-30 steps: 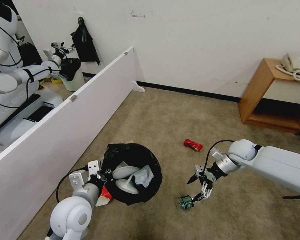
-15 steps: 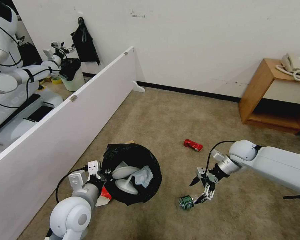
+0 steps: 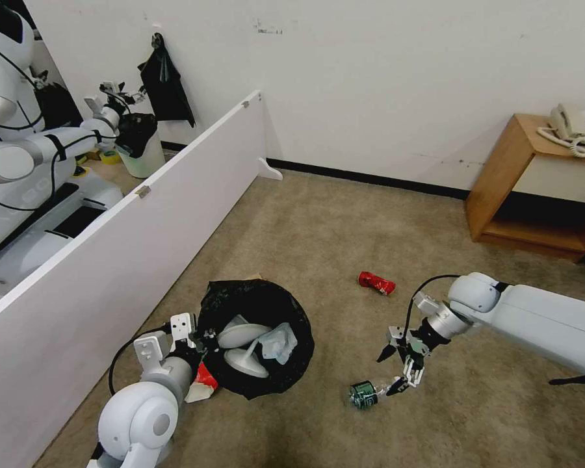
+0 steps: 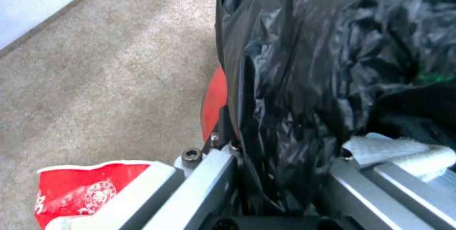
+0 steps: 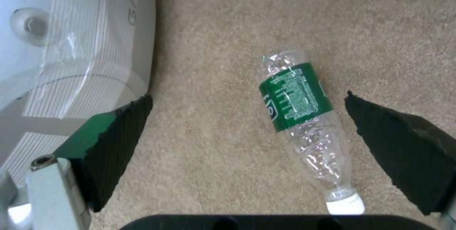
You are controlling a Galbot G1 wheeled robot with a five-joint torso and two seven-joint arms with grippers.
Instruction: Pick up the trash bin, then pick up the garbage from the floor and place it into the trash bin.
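The right gripper [image 3: 395,370] hung low over the carpet [image 3: 318,227] with its jaws spread wide, nothing between the pads but floor and plastic. A clear bottle with a green label [image 5: 304,123] lay on its side in the gap between the two black pads [image 5: 404,148], nearer one pad than the other and touching neither, its white cap [image 5: 345,204] pointing back toward the wrist. From the head camera the same bottle lay just past the fingertips, on the side toward the bin.

On the other side, the left gripper [image 3: 192,338] was clamped on the rim of the trash bin [image 3: 257,335], one jaw inside the crinkly black liner [image 4: 323,62] and one outside against the red body [image 4: 214,105]. White slippers [image 3: 244,351] and a light blue cloth [image 3: 281,343] sat in the bin beyond that grip. A red-and-white paper cup [image 4: 90,190] lay on the carpet just outside the outer jaw.

A crushed red can [image 3: 376,283] lay on the carpet well beyond the right gripper, toward the wall.
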